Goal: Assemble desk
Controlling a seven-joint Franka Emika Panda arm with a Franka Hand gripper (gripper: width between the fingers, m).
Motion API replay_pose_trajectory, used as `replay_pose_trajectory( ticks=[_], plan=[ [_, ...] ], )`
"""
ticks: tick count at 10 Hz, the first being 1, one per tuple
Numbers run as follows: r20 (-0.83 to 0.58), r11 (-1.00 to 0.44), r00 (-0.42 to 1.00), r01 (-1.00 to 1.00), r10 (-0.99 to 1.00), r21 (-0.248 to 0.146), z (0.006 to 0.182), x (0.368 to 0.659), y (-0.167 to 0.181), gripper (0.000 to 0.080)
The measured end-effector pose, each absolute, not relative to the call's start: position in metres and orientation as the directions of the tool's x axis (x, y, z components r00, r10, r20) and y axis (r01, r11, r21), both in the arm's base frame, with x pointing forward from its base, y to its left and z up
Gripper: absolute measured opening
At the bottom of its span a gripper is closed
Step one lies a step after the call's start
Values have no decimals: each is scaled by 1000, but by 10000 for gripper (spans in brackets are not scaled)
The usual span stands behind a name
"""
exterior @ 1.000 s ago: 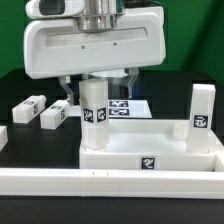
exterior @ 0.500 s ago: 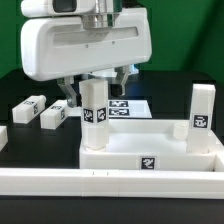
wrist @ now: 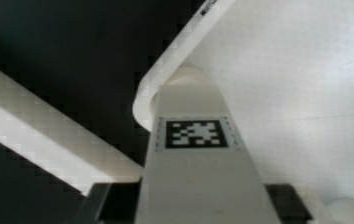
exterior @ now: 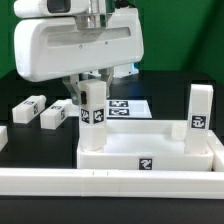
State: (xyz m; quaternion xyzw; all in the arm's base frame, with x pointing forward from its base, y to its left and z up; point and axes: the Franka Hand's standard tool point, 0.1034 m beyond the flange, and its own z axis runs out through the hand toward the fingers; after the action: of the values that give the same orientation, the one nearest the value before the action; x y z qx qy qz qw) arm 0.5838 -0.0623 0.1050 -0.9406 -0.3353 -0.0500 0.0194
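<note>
**Arm straight down over a corner leg**

We see the arm pointing down, its gripper (exterior: 91, 88) (wrist: 192, 206) pinching an upright leg (exterior: 93, 125) (wrist: 195, 165). The leg stands in the desk top (exterior: 150, 160) (wrist: 289, 90) corner at the exterior view's left. A second leg (exterior: 200, 113) stands opposite.

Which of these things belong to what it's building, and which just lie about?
Job: white plastic tray-like desk top; four white square leg blocks: gripped upright leg, other upright leg, two loose legs.
Lying about: flat white marker board; long white border rail.
</note>
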Motion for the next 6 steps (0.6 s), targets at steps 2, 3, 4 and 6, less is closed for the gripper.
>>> replay_pose_trajectory(
  ticks=[2, 3, 4, 6],
  plan=[
    [107, -786, 782, 618, 614, -5, 105, 584, -62, 288],
    [107, -796, 791, 606, 602, -8, 105, 584, -62, 288],
    [108, -821, 817, 571, 567, -16, 105, 583, -63, 288],
    [91, -896, 896, 440, 434, -56, 105, 581, -66, 289]
  ],
)
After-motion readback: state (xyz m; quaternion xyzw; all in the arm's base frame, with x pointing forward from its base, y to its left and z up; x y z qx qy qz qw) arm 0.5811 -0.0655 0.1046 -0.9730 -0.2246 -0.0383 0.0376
